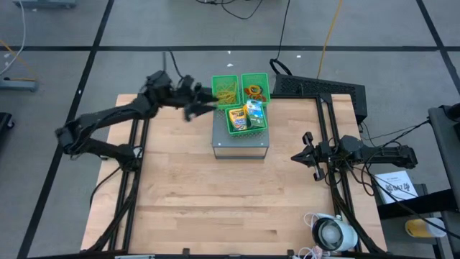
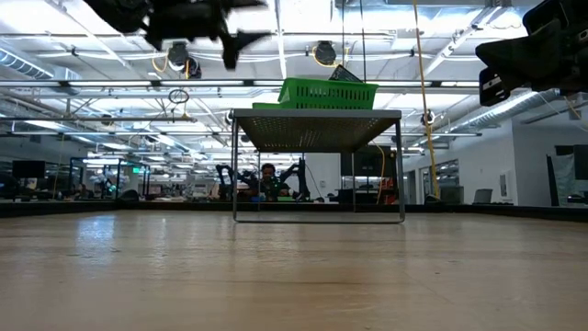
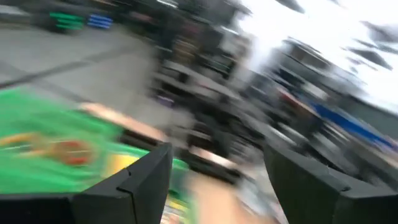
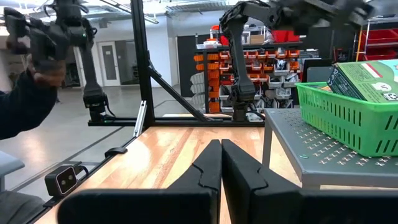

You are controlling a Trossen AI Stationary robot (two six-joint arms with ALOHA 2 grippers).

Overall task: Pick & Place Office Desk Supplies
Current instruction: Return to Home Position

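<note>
Left tool [image 1: 207, 101], fingers [image 3: 143, 180] wide apart

One grey shelf [image 1: 241, 147] stands on one wooden table [image 1: 215, 201] and carries three green mesh bins: a far left bin [image 1: 214, 90], a far right bin [image 1: 267, 86] and a near bin [image 1: 248, 132]. In them lie one tangle of tan rubber bands [image 1: 227, 92], one cluster of coloured rings [image 1: 254, 91] too small to count singly, one crayon box [image 1: 237, 118] and one green-white packet [image 1: 254, 113]. Two dark arms reach over the table, the left arm [image 1: 108, 115] and the right arm [image 1: 374, 152], and one white round device [image 1: 332, 234] sits at the near right corner.
</note>
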